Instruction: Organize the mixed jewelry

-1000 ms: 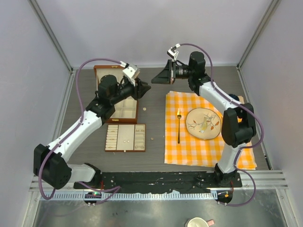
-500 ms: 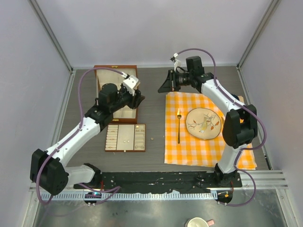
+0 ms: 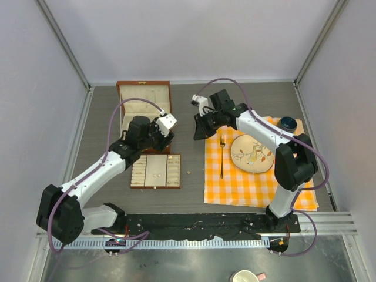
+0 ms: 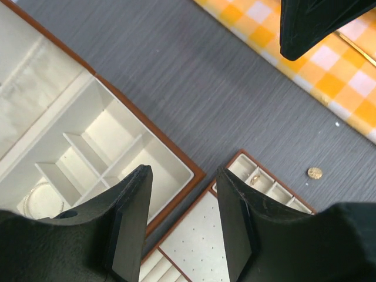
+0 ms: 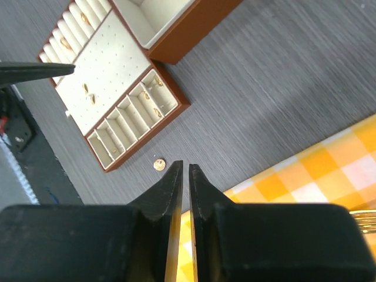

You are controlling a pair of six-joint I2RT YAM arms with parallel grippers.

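Top view: left gripper (image 3: 167, 130) over the wooden box (image 3: 144, 94); right gripper (image 3: 198, 130) near the checked cloth (image 3: 252, 182). A loose gold stud (image 3: 188, 173) lies beside the tray (image 3: 156, 171).

Left wrist: jaws apart, empty; silver bracelet (image 4: 42, 197) sits in a box compartment.

Right wrist: jaws barely parted, empty, above the stud (image 5: 158, 164). Likely light, hard, slippery; pinch across its edges.

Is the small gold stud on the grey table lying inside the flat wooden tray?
No, in the right wrist view the small gold stud lies on the bare grey table, just outside the flat wooden tray.
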